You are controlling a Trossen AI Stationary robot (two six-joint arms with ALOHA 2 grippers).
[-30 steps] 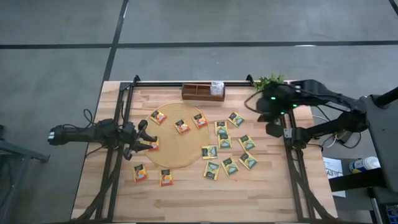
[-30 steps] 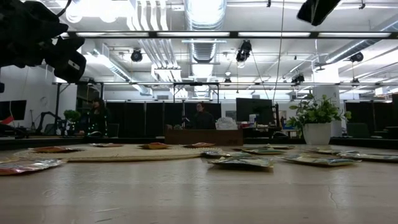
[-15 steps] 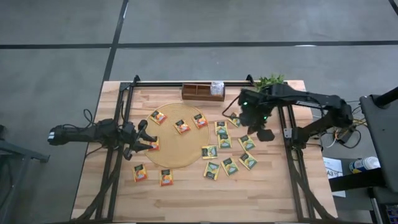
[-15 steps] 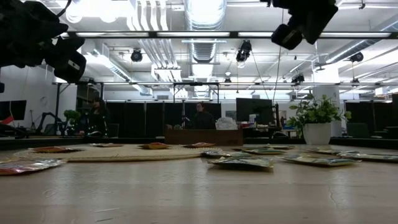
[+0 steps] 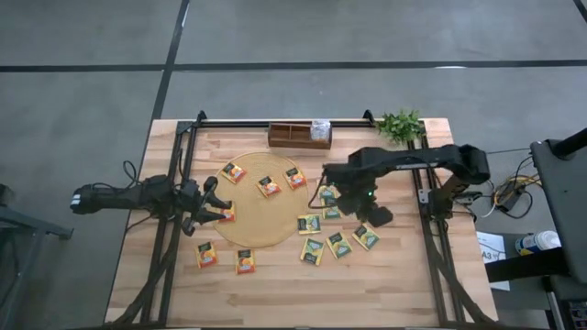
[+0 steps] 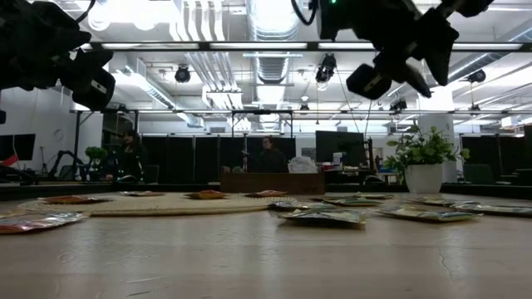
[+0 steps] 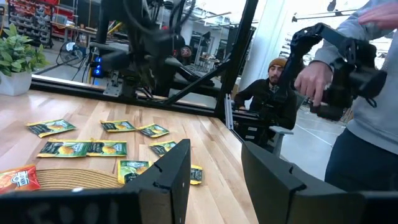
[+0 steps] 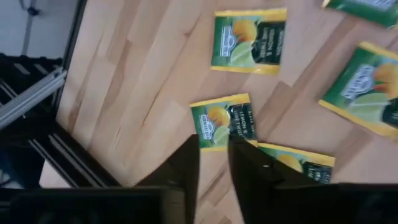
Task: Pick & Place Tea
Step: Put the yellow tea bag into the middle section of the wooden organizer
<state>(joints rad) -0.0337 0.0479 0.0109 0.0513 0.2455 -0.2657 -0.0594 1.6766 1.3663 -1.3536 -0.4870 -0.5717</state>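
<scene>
Where right gripper (image 8: pixel 214 163) hovers, green-yellow sachet (image 8: pixel 224 121) partly hidden.

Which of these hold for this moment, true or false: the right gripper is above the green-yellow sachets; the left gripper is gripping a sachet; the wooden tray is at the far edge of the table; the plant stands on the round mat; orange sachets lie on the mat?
1. The right gripper is above the green-yellow sachets. True.
2. The left gripper is gripping a sachet. False: its fingers stand apart with nothing between them, near the round mat's left edge.
3. The wooden tray is at the table's far edge. True.
4. The plant stands on the round mat. False: it stands at the table's far right corner, off the mat.
5. Orange sachets lie on the mat. True.
</scene>
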